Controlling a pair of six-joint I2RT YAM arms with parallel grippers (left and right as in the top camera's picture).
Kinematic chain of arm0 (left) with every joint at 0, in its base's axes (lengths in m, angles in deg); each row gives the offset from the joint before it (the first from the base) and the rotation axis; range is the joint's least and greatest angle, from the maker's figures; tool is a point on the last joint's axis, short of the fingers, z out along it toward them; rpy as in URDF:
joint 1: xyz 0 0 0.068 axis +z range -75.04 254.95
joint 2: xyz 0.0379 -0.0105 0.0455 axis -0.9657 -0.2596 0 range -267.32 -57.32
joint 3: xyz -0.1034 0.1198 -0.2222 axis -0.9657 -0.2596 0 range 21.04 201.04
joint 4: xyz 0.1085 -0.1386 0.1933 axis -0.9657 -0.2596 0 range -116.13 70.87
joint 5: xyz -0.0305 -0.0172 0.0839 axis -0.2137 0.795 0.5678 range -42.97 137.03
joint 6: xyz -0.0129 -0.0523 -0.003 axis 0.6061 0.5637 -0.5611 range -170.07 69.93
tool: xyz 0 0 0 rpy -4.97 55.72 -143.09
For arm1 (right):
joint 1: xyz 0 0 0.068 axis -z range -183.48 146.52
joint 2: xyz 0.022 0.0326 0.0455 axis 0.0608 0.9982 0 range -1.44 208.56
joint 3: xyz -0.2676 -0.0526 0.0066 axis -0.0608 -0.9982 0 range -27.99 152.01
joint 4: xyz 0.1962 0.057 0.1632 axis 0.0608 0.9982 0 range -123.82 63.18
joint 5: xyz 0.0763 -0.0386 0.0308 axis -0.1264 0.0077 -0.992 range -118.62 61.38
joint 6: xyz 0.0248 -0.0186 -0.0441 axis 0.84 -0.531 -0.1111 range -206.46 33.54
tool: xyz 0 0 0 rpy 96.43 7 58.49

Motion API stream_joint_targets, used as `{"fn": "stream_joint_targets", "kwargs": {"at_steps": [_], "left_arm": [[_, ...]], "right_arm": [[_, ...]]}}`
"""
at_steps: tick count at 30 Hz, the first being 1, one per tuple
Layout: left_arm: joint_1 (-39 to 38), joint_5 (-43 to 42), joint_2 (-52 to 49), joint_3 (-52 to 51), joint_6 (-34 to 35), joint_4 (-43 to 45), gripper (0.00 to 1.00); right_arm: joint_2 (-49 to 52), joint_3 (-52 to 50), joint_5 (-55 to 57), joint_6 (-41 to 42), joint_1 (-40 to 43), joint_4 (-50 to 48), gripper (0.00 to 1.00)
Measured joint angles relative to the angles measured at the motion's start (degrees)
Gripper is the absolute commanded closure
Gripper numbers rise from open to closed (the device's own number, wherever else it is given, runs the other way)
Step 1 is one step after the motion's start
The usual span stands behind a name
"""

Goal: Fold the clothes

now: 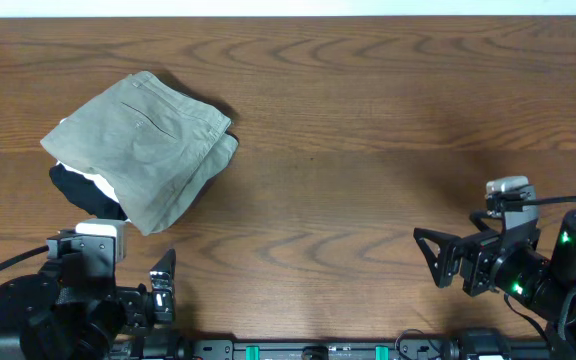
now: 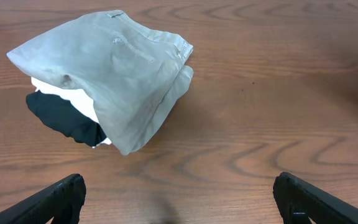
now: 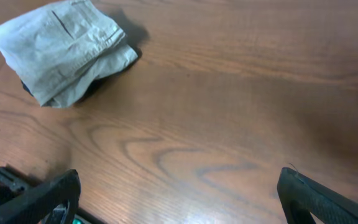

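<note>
Item 1. Trousers (image 1: 143,145): khaki, folded into a compact bundle, one welt pocket and the waistband seam facing up. They lie on the table (image 1: 368,120), ahead of the left pincer (image 2: 179,186) and off toward its left finger, apart from both fingers. From the right pincer (image 3: 179,180) they sit far ahead and far to the left, well apart.

Item 2. White garment (image 2: 61,93): directly under the trousers, only an edge showing on the side nearer the left pincer.

Item 3. Black garment (image 2: 61,115): bottom of the pile, touching the table, sticking out past the white edge toward the left pincer.

Item 4. Left pincer: fingers spread wide, nothing between them but bare wood, raised well above the table near its front edge. Touching no cloth.

Item 5. Right pincer: fingers likewise spread wide, nothing clamped, bare wood between and ahead of them. It sits at the front right of the table, turned toward the middle, well apart from the pile and from the left pincer.

Item 6. Table: dark wood grain. The pile is the only load seen on it, ahead of the left pincer.
</note>
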Motion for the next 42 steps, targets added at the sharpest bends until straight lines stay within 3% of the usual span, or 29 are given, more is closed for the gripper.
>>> {"fn": "stream_joint_targets", "kwargs": {"at_steps": [12, 15, 19, 22, 28, 35, 42], "left_arm": [[0.0, 0.09, 0.0, 0.0, 0.0, 0.02, 0.02], [0.0, 0.09, 0.0, -0.02, 0.0, 0.02, 0.02], [0.0, 0.11, 0.0, -0.02, 0.0, -0.02, 0.02], [0.0, 0.13, 0.0, -0.02, 0.0, 0.0, 0.02], [0.0, 0.15, 0.0, -0.02, 0.0, 0.0, 0.02], [0.0, 0.28, 0.0, -0.02, 0.0, -0.02, 0.02], [0.0, 0.28, 0.0, -0.02, 0.0, -0.02, 0.02]], "right_arm": [[-0.9, -0.17, 0.09, -0.11, -3.23, 0.2, 0.01], [-4.35, -2.25, 2.12, -0.92, -3.21, -4.57, 0.01], [-13.49, -11.72, 7.13, -1.7, -2.73, -20.83, 0.01], [-20.81, -21.81, 9.55, -1.95, -1.95, -27.19, 0.01], [-31.1, -38.88, 12.15, -1.97, -1.18, -28.33, 0.01], [-38.64, -48.48, 12.92, -1.97, -1.18, -30.49, 0.01], [-39.3, -57.46, 12.94, -1.97, -1.18, -34.8, 0.01]]}}
